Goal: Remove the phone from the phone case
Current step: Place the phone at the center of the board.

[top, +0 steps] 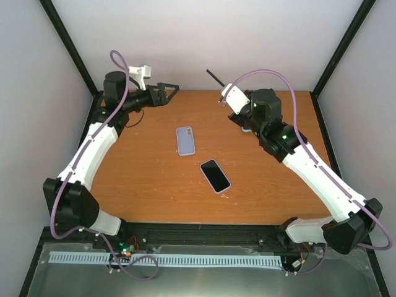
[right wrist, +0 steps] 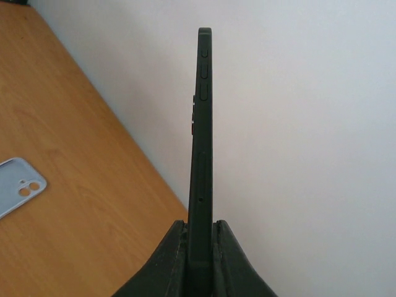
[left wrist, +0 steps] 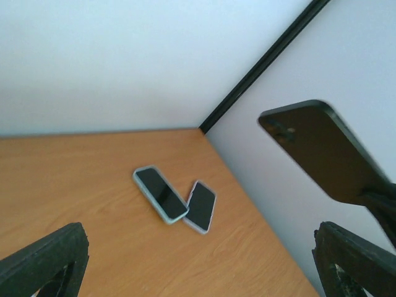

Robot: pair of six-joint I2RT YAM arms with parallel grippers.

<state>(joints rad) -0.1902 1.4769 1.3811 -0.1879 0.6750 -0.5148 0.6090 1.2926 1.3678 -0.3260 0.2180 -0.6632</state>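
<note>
My right gripper [top: 224, 90] [right wrist: 200, 247] is shut on the lower end of a black phone case [right wrist: 202, 124], held up in the air above the back of the table. It shows edge-on as a thin black line [top: 215, 77], with raised side buttons. In the left wrist view its flat black back [left wrist: 318, 151] shows a camera opening. Whether the phone sits inside it I cannot tell. My left gripper [top: 166, 93] [left wrist: 198, 269] is open and empty, to the left of the case and apart from it.
A light blue case lies open side up mid-table. A dark-screened phone [top: 215, 175] lies face up nearer the front. Two more phones [left wrist: 161, 193] [left wrist: 201, 206] lie screen up by the right wall. Black frame posts [left wrist: 260, 65] stand at the corners.
</note>
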